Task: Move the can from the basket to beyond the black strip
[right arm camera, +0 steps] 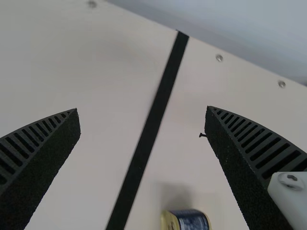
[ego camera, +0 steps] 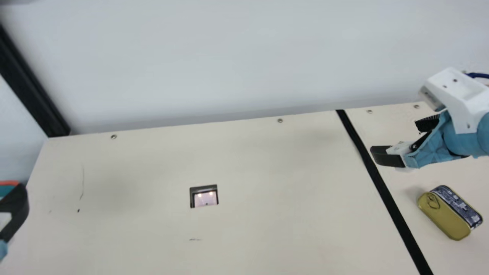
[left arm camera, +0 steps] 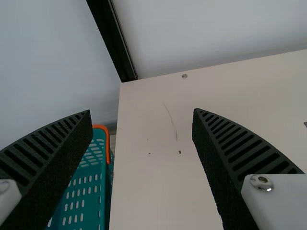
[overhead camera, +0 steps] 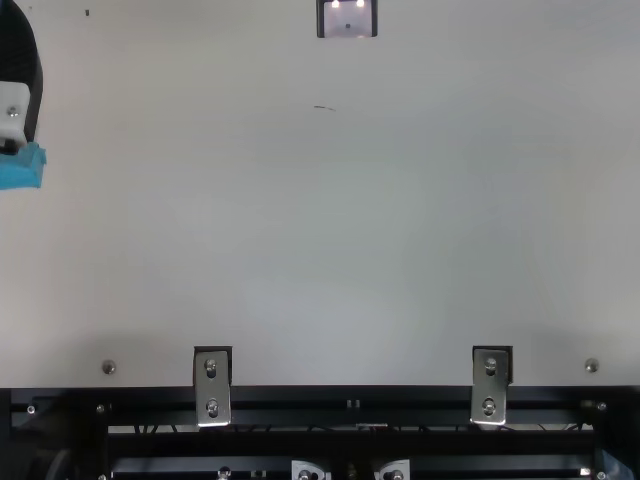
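Observation:
The flat gold and dark-blue can (ego camera: 447,214) rests on the table to the right of the black strip (ego camera: 376,179), not touching it. My right gripper (ego camera: 395,136) is above the table behind the can, fingers spread. In the right wrist view, the can (right arm camera: 187,220) is partly cut off and appears within the gap of my right gripper (right arm camera: 142,109). At the main view's left edge is part of my left gripper (ego camera: 14,210); the left wrist view has this left gripper (left arm camera: 142,111) open and empty. A teal basket (left arm camera: 84,201) with an orange rim stands beside the table's left edge.
A dark-framed square inset (ego camera: 204,196) is set in the middle of the cream table (ego camera: 267,172). A black post (ego camera: 30,88) rises at the table's back left corner, and a pale wall stands behind. Metal brackets (overhead camera: 212,385) sit along the front edge.

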Motion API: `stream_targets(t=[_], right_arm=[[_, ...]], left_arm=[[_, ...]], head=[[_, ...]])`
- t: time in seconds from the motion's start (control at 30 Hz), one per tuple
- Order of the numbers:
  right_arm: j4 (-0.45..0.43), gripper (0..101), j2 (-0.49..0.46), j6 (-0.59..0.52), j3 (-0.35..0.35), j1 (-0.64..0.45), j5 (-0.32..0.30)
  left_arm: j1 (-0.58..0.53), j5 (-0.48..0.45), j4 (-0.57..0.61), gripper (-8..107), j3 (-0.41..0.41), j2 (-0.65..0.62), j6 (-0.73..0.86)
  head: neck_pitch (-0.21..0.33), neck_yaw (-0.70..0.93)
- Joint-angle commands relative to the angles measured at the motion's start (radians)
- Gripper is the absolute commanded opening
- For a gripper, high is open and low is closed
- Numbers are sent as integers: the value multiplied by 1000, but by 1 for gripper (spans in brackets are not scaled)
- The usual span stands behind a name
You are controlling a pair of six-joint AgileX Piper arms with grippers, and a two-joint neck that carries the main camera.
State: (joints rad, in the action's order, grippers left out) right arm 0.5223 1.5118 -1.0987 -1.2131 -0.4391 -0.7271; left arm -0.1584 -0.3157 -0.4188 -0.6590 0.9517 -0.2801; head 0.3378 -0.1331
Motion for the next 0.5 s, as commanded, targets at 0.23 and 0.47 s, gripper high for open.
stream_targets(t=[0.23,0.47], right_arm=[[95,101,-15,-2,4,106,16],[125,101,-23,11,20,174,43]], left_arm=[[0,0,0,90,0,0,0],[0,0,0,90,0,0,0]], head=[[-25,124],[-87,171]])
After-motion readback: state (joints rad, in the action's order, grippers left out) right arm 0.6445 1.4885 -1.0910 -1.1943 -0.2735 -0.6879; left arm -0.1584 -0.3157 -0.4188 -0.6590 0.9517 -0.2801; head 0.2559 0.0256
